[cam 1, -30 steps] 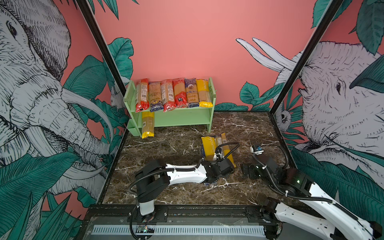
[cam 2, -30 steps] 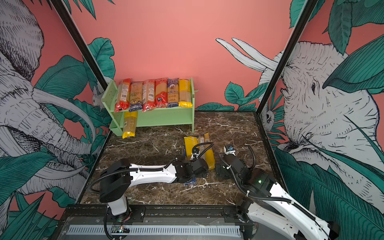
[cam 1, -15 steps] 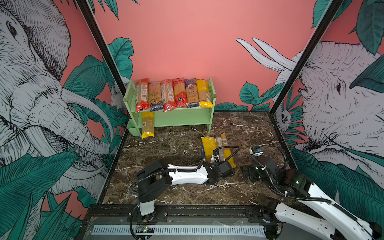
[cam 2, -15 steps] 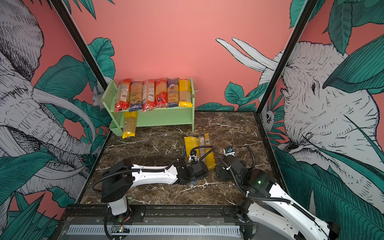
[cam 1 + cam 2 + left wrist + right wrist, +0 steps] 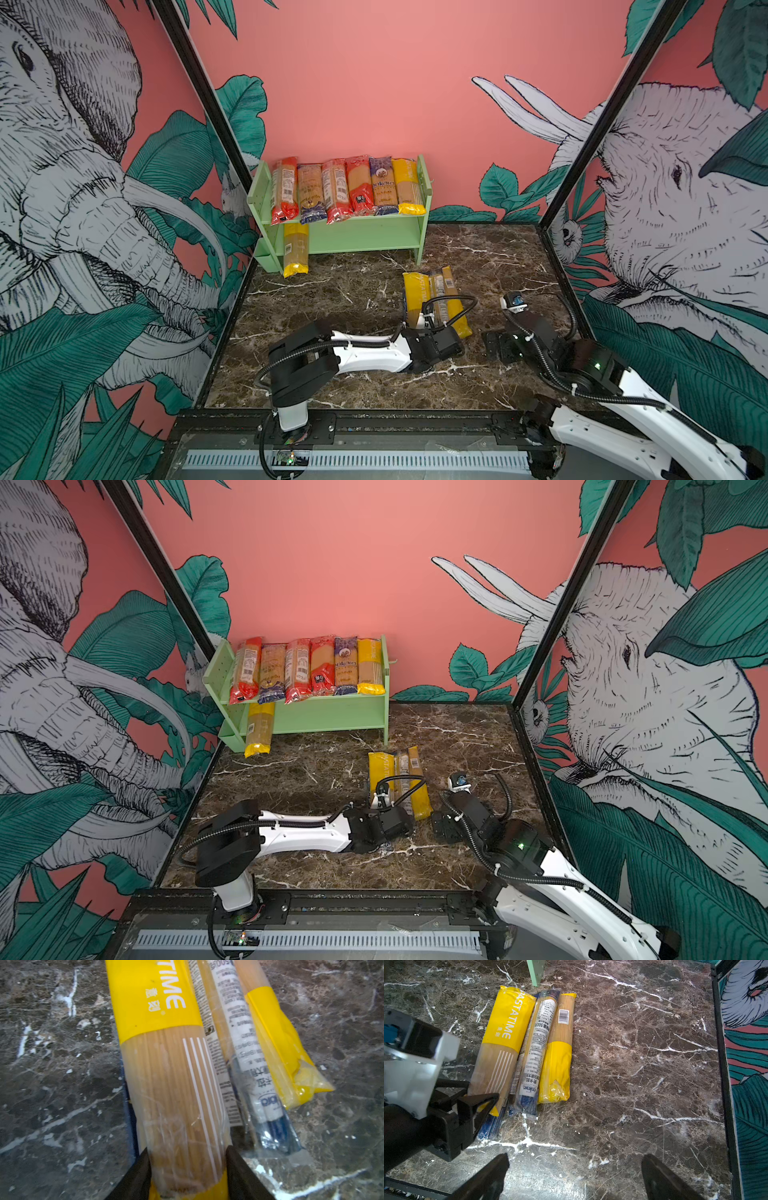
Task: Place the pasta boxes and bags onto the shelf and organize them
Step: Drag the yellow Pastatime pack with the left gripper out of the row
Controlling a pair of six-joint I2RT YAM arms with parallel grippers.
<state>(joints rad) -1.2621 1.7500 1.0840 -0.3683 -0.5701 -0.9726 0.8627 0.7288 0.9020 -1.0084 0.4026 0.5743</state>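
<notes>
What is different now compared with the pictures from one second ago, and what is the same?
The left tool closed its jaws onto the near end of the yellow PASTA TIME pack; the pack itself has not moved yet. The right tool stayed open, and the neighbouring packs and those on the shelf kept their places.

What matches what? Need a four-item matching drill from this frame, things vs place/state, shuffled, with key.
Things
1. PASTA TIME pack
2. blue-ended pack
3. right gripper
4. yellow-ended pack

Place or state
A. open, over bare table
B. sticking out of the lower tier of the shelf
C. flat on the table, beside the gripped pack
D. between the fingers of the left gripper

Pairs: 1-D, 2-C, 3-A, 4-B
</notes>
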